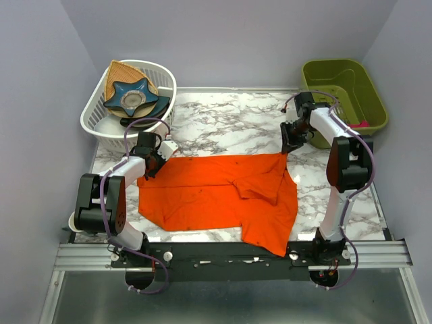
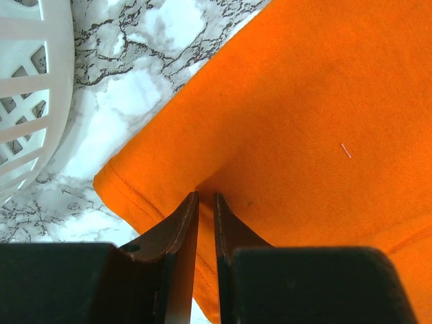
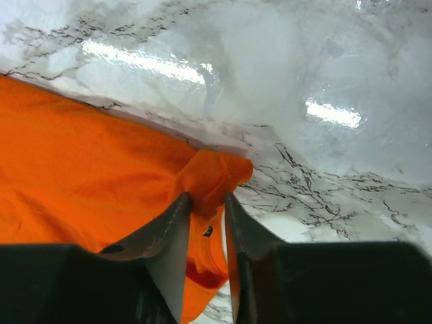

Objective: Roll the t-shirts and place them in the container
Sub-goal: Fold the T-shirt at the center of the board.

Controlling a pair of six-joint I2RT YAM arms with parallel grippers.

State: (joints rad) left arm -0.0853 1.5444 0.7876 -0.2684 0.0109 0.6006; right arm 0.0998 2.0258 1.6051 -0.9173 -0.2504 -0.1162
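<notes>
Marble desk [image 1: 229, 115] carrying t-shirt [image 1: 202, 192], long axis lying left-right; left tool [image 2: 206, 197], right tool [image 3: 208, 197] each clenching a far corner.

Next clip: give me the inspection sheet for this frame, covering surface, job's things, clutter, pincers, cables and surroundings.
Surface: marble-patterned table, glossy with light glare.
Job's things: one orange t-shirt, spread out, partly folded over itself, not yet rolled.
Clutter: white basket far left holding a woven fan piece and a blue star-shaped dish; green bin far right with a small pink item.
Pincers: left pincer shut on the shirt's far-left corner; right pincer shut on its far-right corner.
Cables: purple cables looped along both arms.
Surroundings: plain pale walls; metal frame and dark beam along the near edge.
</notes>
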